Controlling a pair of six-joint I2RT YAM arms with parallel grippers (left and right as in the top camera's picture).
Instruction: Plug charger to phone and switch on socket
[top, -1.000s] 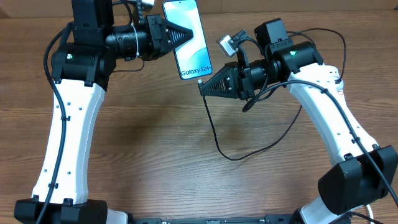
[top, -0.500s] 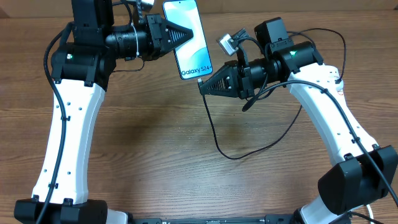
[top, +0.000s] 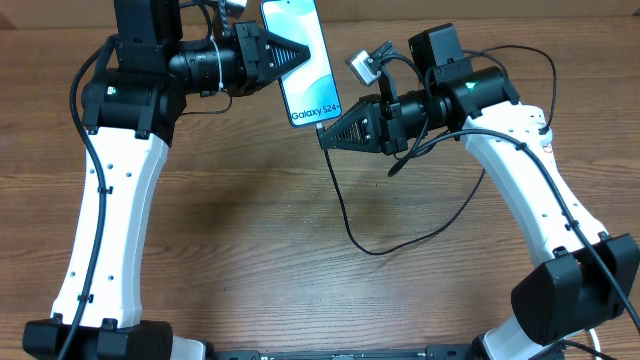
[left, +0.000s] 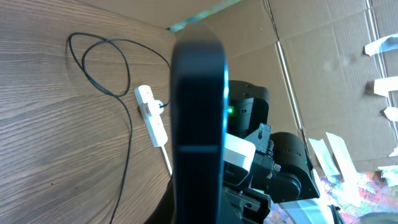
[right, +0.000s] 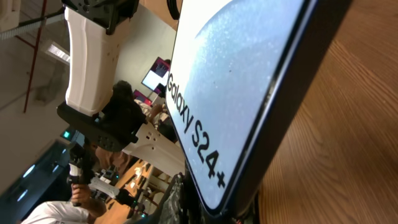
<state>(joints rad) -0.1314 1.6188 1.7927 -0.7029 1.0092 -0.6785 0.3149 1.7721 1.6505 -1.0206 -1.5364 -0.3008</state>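
The phone (top: 303, 62) is held up off the worktop (top: 230, 230) at the upper centre of the overhead view, screen lit and reading "Galaxy S24+", its lower end pointing down-right. The left tool (top: 297, 57) is closed on the phone's left edge. The right tool (top: 324, 138) is pinched shut on the end of the charger (top: 348, 230) and sits touching or just under the phone's lower end; whether the tip is in the port cannot be told. From there the cable drops toward the frame centre and loops back to the right. In the right wrist view the screen (right: 236, 81) slants across the middle of the frame. In the left wrist view the phone's dark edge (left: 198, 124) stands at centre, and the socket (left: 152, 116) lies on the worktop left of it.
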